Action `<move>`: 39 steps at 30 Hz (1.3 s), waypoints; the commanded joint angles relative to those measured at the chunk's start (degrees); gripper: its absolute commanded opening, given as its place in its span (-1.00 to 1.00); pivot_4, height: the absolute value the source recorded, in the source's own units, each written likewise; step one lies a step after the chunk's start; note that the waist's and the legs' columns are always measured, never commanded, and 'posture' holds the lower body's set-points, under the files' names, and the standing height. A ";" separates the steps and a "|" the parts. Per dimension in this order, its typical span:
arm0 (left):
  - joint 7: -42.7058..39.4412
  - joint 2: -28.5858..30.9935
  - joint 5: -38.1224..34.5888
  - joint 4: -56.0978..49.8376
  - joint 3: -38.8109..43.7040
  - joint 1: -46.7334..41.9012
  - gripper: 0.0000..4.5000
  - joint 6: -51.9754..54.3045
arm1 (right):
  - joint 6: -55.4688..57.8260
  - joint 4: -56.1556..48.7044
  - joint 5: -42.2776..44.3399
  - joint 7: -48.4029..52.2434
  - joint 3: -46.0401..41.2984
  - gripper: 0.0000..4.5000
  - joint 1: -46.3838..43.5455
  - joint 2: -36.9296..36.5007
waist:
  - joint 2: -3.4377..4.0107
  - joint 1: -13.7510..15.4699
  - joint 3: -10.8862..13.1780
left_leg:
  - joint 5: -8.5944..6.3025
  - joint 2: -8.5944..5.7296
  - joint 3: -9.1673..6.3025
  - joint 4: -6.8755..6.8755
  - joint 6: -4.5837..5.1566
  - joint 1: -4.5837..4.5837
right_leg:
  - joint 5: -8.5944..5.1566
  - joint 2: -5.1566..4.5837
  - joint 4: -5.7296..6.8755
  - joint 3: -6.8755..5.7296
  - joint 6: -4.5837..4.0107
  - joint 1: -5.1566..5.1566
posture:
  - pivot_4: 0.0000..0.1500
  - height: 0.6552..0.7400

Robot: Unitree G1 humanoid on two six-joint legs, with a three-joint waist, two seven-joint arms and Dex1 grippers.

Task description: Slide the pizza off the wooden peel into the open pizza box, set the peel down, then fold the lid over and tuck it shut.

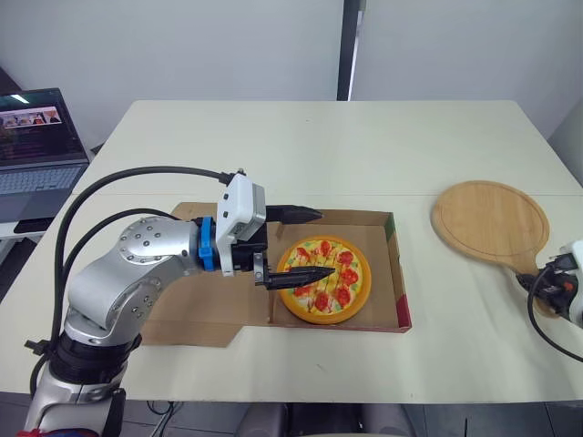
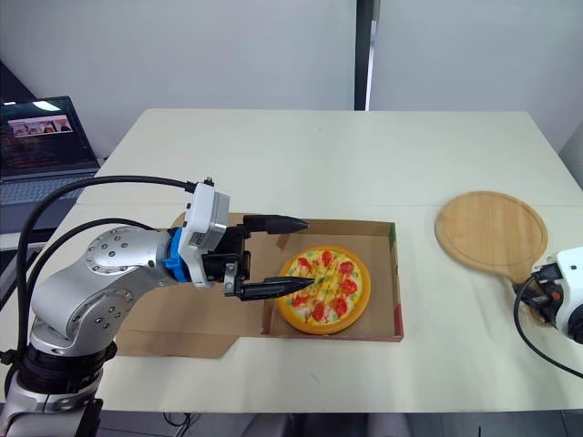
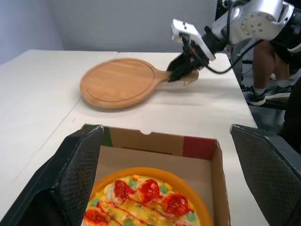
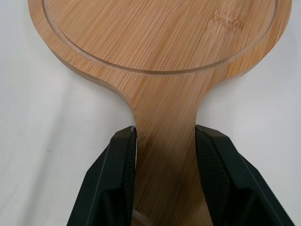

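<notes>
The pizza [image 1: 324,279] is seen lying flat inside the open box [image 1: 398,273], which is set near the middle of the table [image 1: 364,146]. The lid [image 1: 209,319] is spread flat on the table to the left of the box and has not been folded over. The left gripper [image 1: 308,246] is held over the box's left edge, with its two black fingers spread wide and pointed right. The far finger is placed above the box's far left corner and the near finger [image 1: 296,276] above the pizza's left half; nothing is held between them. Well to the right, the peel [image 1: 492,223] is laid bare on the table, its handle turned toward the near right. The handle is clasped by the right gripper [image 4: 165,134], with one finger pressed against each side. An open laptop [image 1: 36,146] is seen beyond the table's far left edge.
</notes>
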 commanded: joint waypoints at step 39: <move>30.54 -11.48 -41.09 -2.70 47.32 54.49 1.00 7.22 | -19.51 0.91 12.09 32.01 39.11 0.99 -49.35 -1.45 | -0.08 -1.10 -0.01 | -0.03 0.61 -0.04 0.01 0.03 -0.05 | 0.07 0.08 -0.16 -0.10 -0.02 -0.03 | 1.00 1.00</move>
